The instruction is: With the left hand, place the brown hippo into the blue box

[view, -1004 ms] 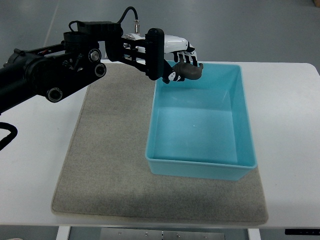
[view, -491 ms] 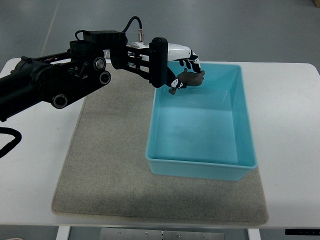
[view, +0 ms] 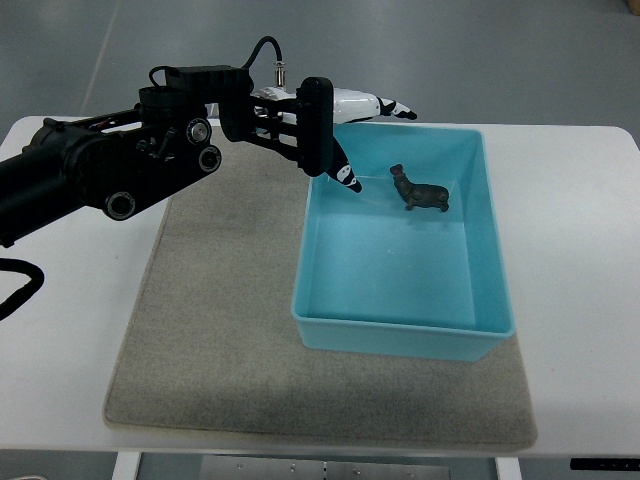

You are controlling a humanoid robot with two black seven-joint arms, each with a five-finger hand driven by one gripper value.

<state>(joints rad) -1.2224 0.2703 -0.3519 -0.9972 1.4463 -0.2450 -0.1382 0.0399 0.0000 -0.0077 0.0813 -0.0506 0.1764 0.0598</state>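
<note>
While the left arm reaches in from the picture's left edge, its robot hand [view: 362, 125] hangs over the far left corner of the blue box [view: 345, 325] with its fingers [view: 395, 106] spread wide and holding nothing; one white, black-tipped finger points down toward the box's left wall, the others stretch out above the far rim. Apart from the hand, the brown hippo [view: 420, 192] lies inside the blue box, on its floor near the far wall and right of the hand; it seems to rest on its side, though it is too small to be sure. Under the box lies a grey mat [view: 215, 330], spread on the white desk [view: 575, 240], with the box sitting on the mat's right half.
</note>
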